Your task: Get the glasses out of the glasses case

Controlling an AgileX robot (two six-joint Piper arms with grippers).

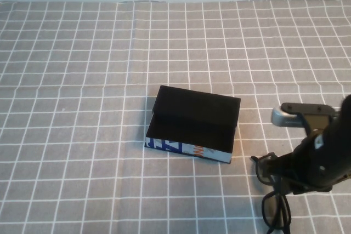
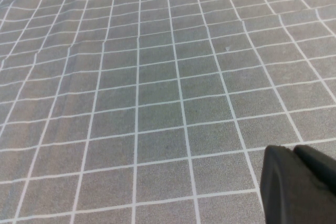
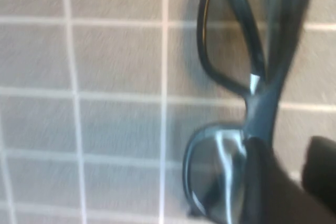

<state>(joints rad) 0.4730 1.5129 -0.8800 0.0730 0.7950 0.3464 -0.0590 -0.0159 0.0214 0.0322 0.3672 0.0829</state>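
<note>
The right gripper (image 1: 279, 182) is at the near right of the table, its dark fingers closed on the glasses (image 1: 276, 204), a pair of black thick-framed eyeglasses with thin black arms. In the right wrist view one finger (image 3: 273, 187) overlaps a lens and the bridge of the glasses (image 3: 236, 103), whose glossy plastic rims curve around lenses through which the cloth shows. In the high view the frame hangs just below the gripper, close over the cloth at the near edge; whether it touches the surface cannot be told.

The glasses case (image 1: 193, 125), a rectangular black box with a hinged flap lid, sits near the table's middle, to the left of the right gripper and apart from it. Its lid stands open toward the far side, the lining is matte black, and the near side is printed blue, white and orange.

The left gripper (image 2: 302, 184) shows only as a dark rounded tip in the left wrist view, over bare cloth; its jaws are closed.

The grey tablecloth (image 1: 82, 80) carries a white grid and slight wrinkles.
</note>
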